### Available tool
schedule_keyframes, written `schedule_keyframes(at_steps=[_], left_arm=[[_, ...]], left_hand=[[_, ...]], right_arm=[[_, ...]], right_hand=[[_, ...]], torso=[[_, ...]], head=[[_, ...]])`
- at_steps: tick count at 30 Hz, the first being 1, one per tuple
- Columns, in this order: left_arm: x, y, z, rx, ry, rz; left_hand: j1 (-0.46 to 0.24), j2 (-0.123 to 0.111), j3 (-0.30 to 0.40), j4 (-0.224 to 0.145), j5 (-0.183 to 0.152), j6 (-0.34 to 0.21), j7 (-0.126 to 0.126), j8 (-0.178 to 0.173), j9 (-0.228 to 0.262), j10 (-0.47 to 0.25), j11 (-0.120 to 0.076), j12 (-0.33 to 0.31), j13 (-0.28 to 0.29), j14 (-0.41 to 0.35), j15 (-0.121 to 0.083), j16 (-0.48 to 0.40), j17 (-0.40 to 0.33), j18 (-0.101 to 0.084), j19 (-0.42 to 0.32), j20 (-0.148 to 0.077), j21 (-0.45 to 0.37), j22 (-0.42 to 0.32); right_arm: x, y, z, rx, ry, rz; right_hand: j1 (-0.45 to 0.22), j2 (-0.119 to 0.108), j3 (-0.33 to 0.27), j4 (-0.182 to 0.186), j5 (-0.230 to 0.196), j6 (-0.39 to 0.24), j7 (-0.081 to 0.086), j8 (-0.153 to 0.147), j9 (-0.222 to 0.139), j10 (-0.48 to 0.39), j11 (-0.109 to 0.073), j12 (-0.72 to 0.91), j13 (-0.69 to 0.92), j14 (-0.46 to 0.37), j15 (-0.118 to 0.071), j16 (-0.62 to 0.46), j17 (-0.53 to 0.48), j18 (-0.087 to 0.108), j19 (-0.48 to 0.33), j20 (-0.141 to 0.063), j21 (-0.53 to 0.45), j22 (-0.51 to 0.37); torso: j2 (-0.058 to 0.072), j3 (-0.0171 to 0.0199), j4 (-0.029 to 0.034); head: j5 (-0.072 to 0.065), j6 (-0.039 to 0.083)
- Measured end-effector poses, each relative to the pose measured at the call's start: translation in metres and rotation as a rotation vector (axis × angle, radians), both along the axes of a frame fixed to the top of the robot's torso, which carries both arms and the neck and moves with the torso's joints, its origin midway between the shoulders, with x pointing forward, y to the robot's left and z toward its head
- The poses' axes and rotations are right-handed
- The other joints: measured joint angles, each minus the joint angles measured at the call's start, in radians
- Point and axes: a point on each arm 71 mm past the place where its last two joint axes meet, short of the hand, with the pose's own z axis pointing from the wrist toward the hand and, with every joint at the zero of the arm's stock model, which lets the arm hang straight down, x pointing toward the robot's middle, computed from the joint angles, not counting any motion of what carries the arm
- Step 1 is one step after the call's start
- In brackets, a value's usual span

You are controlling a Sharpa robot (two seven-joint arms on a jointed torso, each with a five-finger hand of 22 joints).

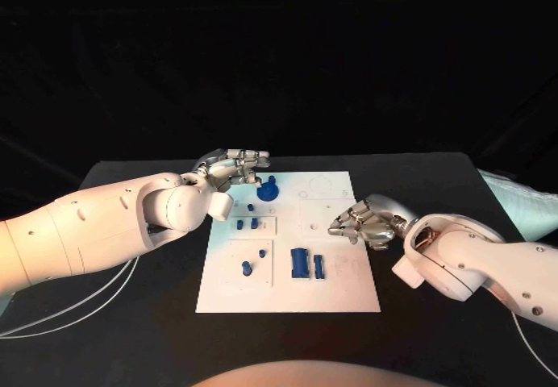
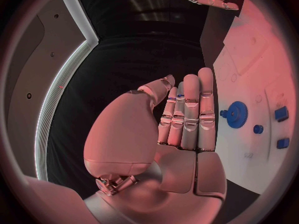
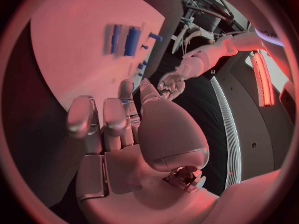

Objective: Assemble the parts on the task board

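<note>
The left hand (image 1: 236,171) hovers at the task board's (image 1: 337,290) far left corner, fingers straight and together, holding nothing, just beside the blue gear (image 1: 268,191). The right hand (image 1: 363,223) hangs over the board's right edge, fingers loosely curled, also holding nothing. Two blue cylinders (image 1: 307,264) lie mid-board among small blue pegs (image 1: 247,267).

White task board (image 1: 337,282); blue parts (image 1: 300,263); black table (image 1: 139,322); silver left robot hand (image 1: 236,168).
</note>
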Motion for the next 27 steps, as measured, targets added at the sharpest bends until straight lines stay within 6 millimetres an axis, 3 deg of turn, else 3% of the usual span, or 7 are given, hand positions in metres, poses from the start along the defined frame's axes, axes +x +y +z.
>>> schedule_keyframes(at_steps=[3,5,10,13,19,24,27], left_arm=[[0.002,0.004,-0.003,-0.001,0.002,0.013],[0.005,0.008,-0.006,-0.001,-0.002,0.030],[0.010,0.014,-0.012,0.001,-0.011,0.071],[0.015,0.019,-0.015,0.003,-0.021,0.106],[0.024,0.022,-0.022,0.001,-0.040,0.161],[0.026,0.021,-0.026,-0.003,-0.048,0.183],[0.025,0.022,-0.026,-0.002,-0.047,0.184]], left_hand=[[-0.009,0.000,-0.008,0.000,0.000,-0.005,-0.002,0.005,0.000,-0.002,0.000,0.005,-0.002,-0.035,0.001,-0.021,-0.010,0.000,-0.031,0.002,-0.020,-0.008],[-0.021,-0.001,-0.026,0.006,0.000,-0.022,0.003,0.005,0.000,-0.019,0.005,0.011,-0.004,-0.085,0.010,-0.064,-0.034,0.000,-0.097,0.010,-0.061,-0.025],[-0.026,0.005,-0.034,0.007,-0.006,-0.043,-0.004,0.005,-0.001,-0.026,0.012,0.023,-0.009,-0.191,0.037,-0.218,-0.116,0.000,-0.248,0.034,-0.159,-0.074],[-0.019,0.014,-0.030,0.012,-0.008,-0.049,-0.010,0.010,-0.001,-0.029,0.014,0.015,-0.023,-0.218,0.059,-0.364,-0.187,0.000,-0.337,0.056,-0.239,-0.131],[-0.019,0.014,-0.022,0.019,-0.008,-0.062,-0.024,0.003,-0.001,-0.039,0.024,-0.059,-0.029,-0.212,0.098,-0.590,-0.287,0.000,-0.400,0.112,-0.366,-0.268],[-0.020,0.014,-0.022,0.019,-0.008,-0.053,-0.025,0.003,-0.001,-0.030,0.034,-0.080,-0.029,-0.184,0.100,-0.656,-0.315,0.000,-0.383,0.123,-0.390,-0.323],[-0.147,0.033,-0.062,0.025,-0.038,-0.136,-0.041,-0.012,-0.022,-0.129,0.026,-0.099,-0.049,-0.269,0.089,-0.685,-0.333,0.000,-0.451,0.100,-0.408,-0.384]], right_arm=[[0.015,-0.006,0.003,0.112,0.010,-0.031],[0.029,-0.012,0.005,0.213,0.014,-0.065],[0.052,-0.024,0.003,0.343,0.011,-0.127],[0.068,-0.030,0.002,0.425,0.005,-0.176],[0.093,-0.039,-0.003,0.548,-0.006,-0.260],[0.103,-0.042,-0.004,0.604,-0.014,-0.287],[0.103,-0.043,-0.004,0.605,-0.014,-0.289]], right_hand=[[0.042,0.011,0.014,-0.026,-0.004,-0.014,0.011,-0.006,-0.003,-0.041,0.009,-0.083,-0.074,-0.074,0.014,-0.240,-0.233,0.052,-0.126,0.007,-0.176,-0.200],[0.072,0.020,0.028,-0.049,-0.012,-0.027,0.023,-0.006,-0.007,-0.066,0.026,-0.169,-0.163,-0.130,0.025,-0.434,-0.383,0.085,-0.236,0.019,-0.369,-0.393],[0.106,0.031,0.063,-0.068,-0.054,-0.041,0.034,-0.012,-0.020,-0.123,0.052,-0.336,-0.352,-0.225,0.059,-0.678,-0.514,0.085,-0.299,0.054,-0.580,-0.552],[0.112,0.026,0.078,-0.070,-0.079,-0.048,0.042,-0.016,-0.042,-0.147,0.074,-0.404,-0.458,-0.294,0.095,-0.823,-0.603,0.085,-0.339,0.084,-0.704,-0.638],[0.115,0.023,0.115,-0.108,-0.080,-0.055,0.057,-0.016,-0.106,-0.140,0.100,-0.475,-0.663,-0.325,0.138,-1.013,-0.763,0.085,-0.339,0.132,-0.909,-0.800],[0.088,0.027,0.135,-0.140,-0.076,-0.051,0.066,-0.015,-0.143,-0.123,0.104,-0.477,-0.762,-0.293,0.140,-1.070,-0.845,0.085,-0.274,0.132,-0.978,-0.870],[-0.048,0.009,0.117,-0.148,-0.082,-0.135,0.052,-0.035,-0.159,-0.214,0.094,-0.486,-0.781,-0.391,0.110,-1.093,-0.869,0.085,-0.356,0.114,-1.009,-0.901]], torso=[[-0.007,-0.0008,-0.0080],[-0.014,-0.0028,-0.0137],[-0.031,-0.0076,-0.0234],[-0.043,-0.0101,-0.0280],[-0.063,-0.0108,-0.0337],[-0.075,-0.0109,-0.0345],[-0.075,-0.0109,-0.0344]], head=[[0.001,0.012],[0.000,0.023],[0.000,0.044],[0.000,0.061],[-0.003,0.090],[-0.002,0.109],[-0.002,0.109]])
